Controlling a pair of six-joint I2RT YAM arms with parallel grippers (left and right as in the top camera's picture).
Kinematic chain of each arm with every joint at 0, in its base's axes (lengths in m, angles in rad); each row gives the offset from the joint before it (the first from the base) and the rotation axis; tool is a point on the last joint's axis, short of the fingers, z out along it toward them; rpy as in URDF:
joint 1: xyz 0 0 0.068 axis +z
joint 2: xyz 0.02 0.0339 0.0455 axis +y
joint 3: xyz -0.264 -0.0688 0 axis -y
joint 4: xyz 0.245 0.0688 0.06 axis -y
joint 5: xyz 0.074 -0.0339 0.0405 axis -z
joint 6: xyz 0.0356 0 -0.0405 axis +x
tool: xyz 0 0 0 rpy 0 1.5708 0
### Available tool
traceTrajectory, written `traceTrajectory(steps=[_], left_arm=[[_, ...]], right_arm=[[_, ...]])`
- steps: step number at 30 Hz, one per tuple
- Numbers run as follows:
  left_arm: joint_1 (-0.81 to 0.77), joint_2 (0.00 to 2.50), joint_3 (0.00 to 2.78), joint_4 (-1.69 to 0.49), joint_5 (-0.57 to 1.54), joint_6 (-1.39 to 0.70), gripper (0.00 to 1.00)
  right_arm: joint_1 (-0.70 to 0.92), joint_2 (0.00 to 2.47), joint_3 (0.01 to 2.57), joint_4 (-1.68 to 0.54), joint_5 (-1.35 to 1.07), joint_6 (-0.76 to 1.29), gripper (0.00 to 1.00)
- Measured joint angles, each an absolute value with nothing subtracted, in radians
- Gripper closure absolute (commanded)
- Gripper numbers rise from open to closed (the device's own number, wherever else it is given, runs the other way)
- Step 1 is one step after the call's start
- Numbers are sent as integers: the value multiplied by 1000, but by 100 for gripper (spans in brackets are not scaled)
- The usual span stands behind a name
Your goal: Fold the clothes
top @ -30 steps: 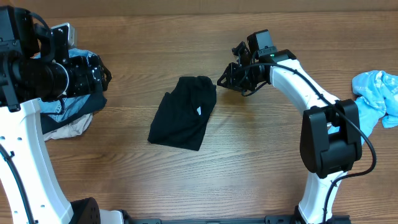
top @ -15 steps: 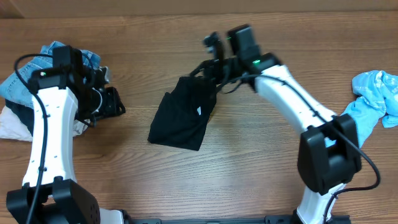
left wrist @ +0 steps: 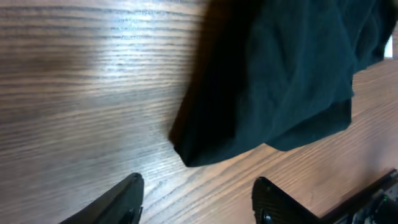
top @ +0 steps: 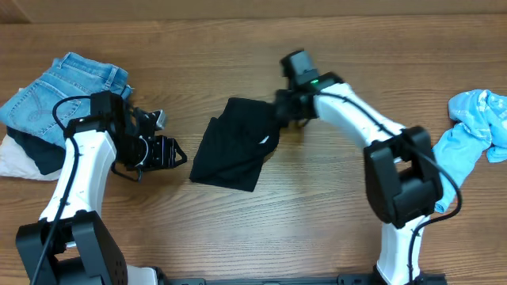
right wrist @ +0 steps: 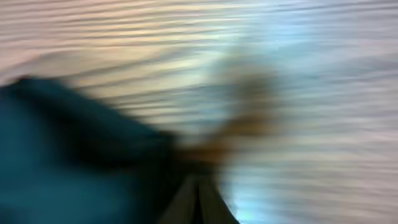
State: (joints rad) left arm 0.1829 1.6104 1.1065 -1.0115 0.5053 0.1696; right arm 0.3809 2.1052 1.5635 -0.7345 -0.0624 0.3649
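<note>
The clothes are a black T-shirt (top: 232, 150) lying folded into a narrow bundle at the table's middle, with a small white tag (top: 266, 141) showing. My right gripper (top: 280, 108) sits at the bundle's upper right corner. Its wrist view is blurred, but the gripper (right wrist: 199, 190) is pressed shut against the dark fabric (right wrist: 68, 162), pinching the shirt's edge. My left gripper (top: 176, 152) hovers low just left of the bundle. In the left wrist view this gripper (left wrist: 199, 198) is open over bare wood, short of the shirt's (left wrist: 280, 74) lower corner.
Blue denim jeans (top: 67, 83) lie piled at the far left over a dark garment (top: 36, 150) and a white one (top: 14, 162). A light blue cloth (top: 475, 123) is crumpled at the right edge. Bare wooden table (top: 317, 206) surrounds the shirt.
My left arm swung in from the jeans pile toward the shirt's left side. My right gripper shut at the shirt's top corner, and the white tag shifted slightly right.
</note>
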Motion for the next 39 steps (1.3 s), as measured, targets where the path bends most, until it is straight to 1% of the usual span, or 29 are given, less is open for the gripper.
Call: traceTrajectory(steps=[2, 3, 4, 5, 6, 7, 8, 12, 17, 22, 28, 32, 33, 35, 37, 38, 39], left_arm=[[183, 1610, 1104, -974, 509, 173, 34], [183, 1610, 1104, -958, 510, 175, 45], [183, 1610, 1103, -916, 524, 176, 53], [183, 1610, 1102, -896, 533, 175, 59], [183, 1610, 1100, -868, 543, 174, 71], [183, 1610, 1099, -827, 559, 171, 89], [183, 1610, 1098, -770, 583, 163, 96], [146, 1619, 1060, -643, 615, 106, 96], [4, 1795, 1042, -525, 625, 27, 96], [-104, 1836, 1032, -524, 675, -7, 96], [-139, 1683, 1031, -658, 719, -20, 96], [-194, 1661, 1031, -693, 718, -19, 96], [-220, 1661, 1032, -696, 706, -22, 96], [-263, 1661, 1031, -722, 602, -61, 96], [-262, 1660, 1031, -709, 503, -100, 96], [-237, 1655, 1029, -683, 471, -111, 94], [-200, 1642, 1028, -653, 451, -122, 85]], right_arm=[[329, 2105, 1563, -773, -62, 375, 96], [315, 2105, 1563, -792, -70, 377, 96], [294, 2105, 1563, -829, -88, 381, 96], [290, 2105, 1563, -839, -96, 383, 96], [290, 2103, 1563, -850, -108, 385, 96], [290, 2100, 1563, -859, -122, 385, 96], [295, 2094, 1563, -867, -132, 385, 96], [301, 2067, 1563, -883, -160, 387, 96], [302, 2046, 1563, -921, -176, 389, 96], [302, 2046, 1563, -936, -176, 389, 96], [302, 2046, 1563, -929, -177, 388, 96], [302, 2046, 1563, -925, -177, 388, 96], [302, 2046, 1563, -926, -177, 389, 96], [302, 2046, 1563, -931, -177, 388, 96], [302, 2046, 1563, -938, -179, 366, 96], [302, 2046, 1563, -943, -179, 353, 96], [302, 2046, 1563, -947, -180, 343, 96]])
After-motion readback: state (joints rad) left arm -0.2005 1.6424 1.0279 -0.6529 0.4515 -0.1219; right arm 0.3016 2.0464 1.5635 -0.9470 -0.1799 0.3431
